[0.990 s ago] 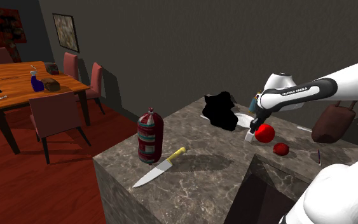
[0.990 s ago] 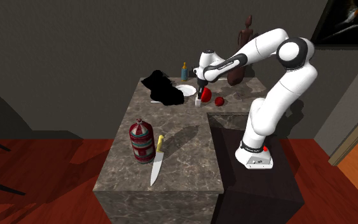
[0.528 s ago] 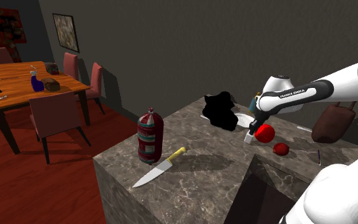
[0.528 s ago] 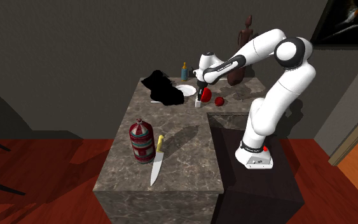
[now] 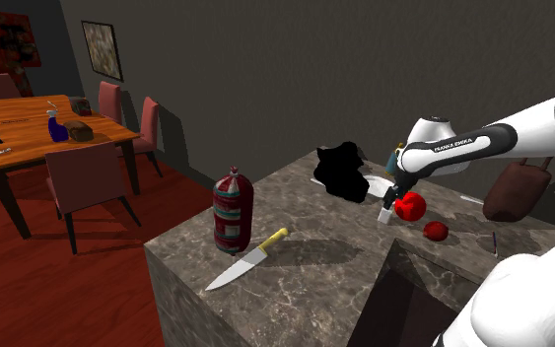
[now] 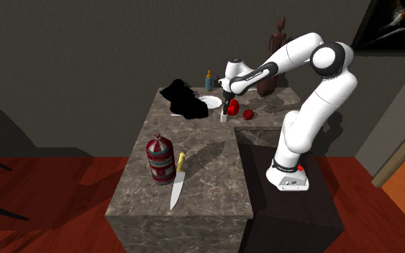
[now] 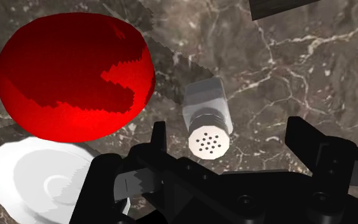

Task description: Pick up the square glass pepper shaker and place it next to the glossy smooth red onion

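The pepper shaker (image 7: 207, 118), a small pale square body with a perforated white cap, stands on the dark marble counter (image 5: 314, 242) right beside the glossy red onion (image 7: 75, 76). My gripper (image 7: 231, 137) hovers just above it, open, with the shaker between the fingers and touching neither. In the shoulder view the gripper (image 5: 395, 197) hangs over the shaker (image 5: 386, 216), which sits against the onion (image 5: 410, 205). The second exterior view shows the gripper (image 6: 224, 109), the shaker (image 6: 223, 118) and the onion (image 6: 232, 106) close together.
A smaller red thing (image 5: 436, 231) lies past the onion. A white plate (image 5: 376, 187) and a black heap (image 5: 342, 171) sit behind. A red banded canister (image 5: 233, 209) and a yellow-handled knife (image 5: 248, 259) lie near the counter's front. A brown object (image 5: 512, 190) stands at the back.
The fingers have parted and let go of the shaker, which now stands free on the counter beside the onion. The arm has barely moved.
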`<state>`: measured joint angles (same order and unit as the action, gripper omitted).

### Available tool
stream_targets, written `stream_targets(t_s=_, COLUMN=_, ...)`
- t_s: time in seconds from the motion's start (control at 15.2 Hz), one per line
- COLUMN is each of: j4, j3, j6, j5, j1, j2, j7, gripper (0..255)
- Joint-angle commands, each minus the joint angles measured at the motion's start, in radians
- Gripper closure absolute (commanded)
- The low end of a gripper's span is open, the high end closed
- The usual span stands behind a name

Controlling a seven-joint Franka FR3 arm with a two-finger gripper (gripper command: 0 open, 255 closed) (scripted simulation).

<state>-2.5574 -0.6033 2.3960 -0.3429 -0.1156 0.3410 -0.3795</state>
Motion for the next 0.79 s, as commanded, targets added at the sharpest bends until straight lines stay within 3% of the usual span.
stream_targets(t_s=0.0, j4=0.011, j3=0.013, j6=-0.042, j5=-0.006, j1=-0.005, j2=0.031, j7=0.006, gripper=0)
stream_targets(t_s=0.2, j4=0.051, j3=0.05, j6=-0.154, j5=-0.011, j1=-0.014, j2=0.104, j7=0.017, gripper=0)
stream_targets(t_s=0.73, j4=0.051, j3=0.05, j6=-0.154, j5=-0.011, j1=-0.014, j2=0.104, j7=0.017, gripper=0)
